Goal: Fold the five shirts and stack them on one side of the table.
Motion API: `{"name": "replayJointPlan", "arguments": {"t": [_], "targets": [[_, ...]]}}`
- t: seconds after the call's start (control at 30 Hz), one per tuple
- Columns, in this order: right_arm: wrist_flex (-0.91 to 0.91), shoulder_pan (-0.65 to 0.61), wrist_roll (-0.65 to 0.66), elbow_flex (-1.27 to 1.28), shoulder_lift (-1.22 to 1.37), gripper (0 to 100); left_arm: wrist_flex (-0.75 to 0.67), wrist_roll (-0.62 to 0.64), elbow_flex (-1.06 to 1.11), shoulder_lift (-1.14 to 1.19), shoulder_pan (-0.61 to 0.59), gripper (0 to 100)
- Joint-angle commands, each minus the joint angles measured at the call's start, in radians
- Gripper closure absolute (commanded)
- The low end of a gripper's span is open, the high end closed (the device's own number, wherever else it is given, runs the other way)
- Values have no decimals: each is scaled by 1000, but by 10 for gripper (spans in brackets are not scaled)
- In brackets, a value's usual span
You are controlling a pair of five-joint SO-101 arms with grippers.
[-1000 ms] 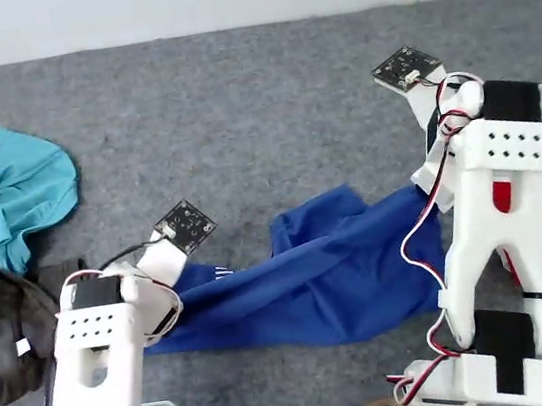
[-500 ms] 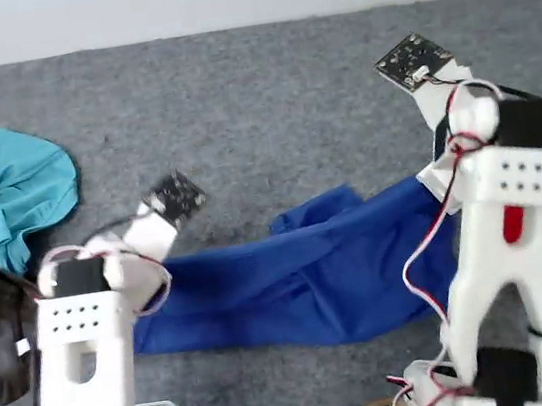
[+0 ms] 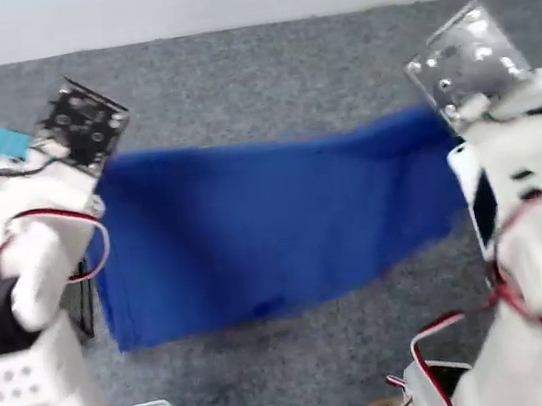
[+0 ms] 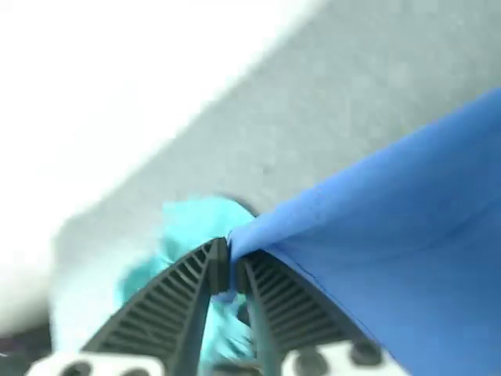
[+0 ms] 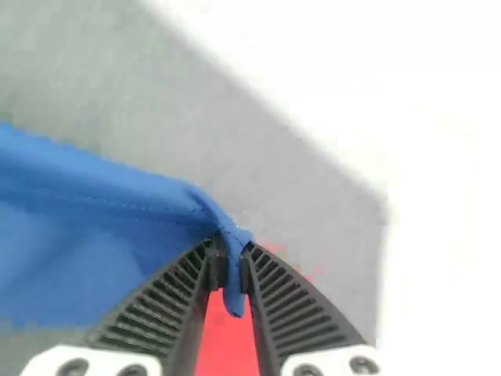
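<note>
Left gripper (image 4: 228, 254) at nine o'clock, right gripper (image 5: 227, 254) at three — each clamped on a blue shirt (image 3: 275, 228) corner. Stretched flat, presumably for folding

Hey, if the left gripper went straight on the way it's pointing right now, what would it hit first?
Probably the teal shirt: it shows in line past the tips of the left gripper, which is shut on a corner of the blue shirt. How far off it lies is unclear.
</note>
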Motion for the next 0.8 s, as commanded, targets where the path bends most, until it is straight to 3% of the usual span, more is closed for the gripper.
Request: {"name": "replayJointPlan", "arguments": {"t": [0.0,0.2,0.37,0.53,0.77], "targets": [[-111,2,-8,-150,-19,990,-3,8,-214,-25,-21,987],[-306,67,-6,-298,-25,990,-3,3,-478,-25,-23,987],[-426,101,95,-393,-28,990,5,-60,-616,-25,-25,987],[-424,105,143,-500,-28,990,46,-103,-700,-26,-25,986],[-352,214,143,-598,-28,990,212,-190,-792,-26,-23,985]]}}
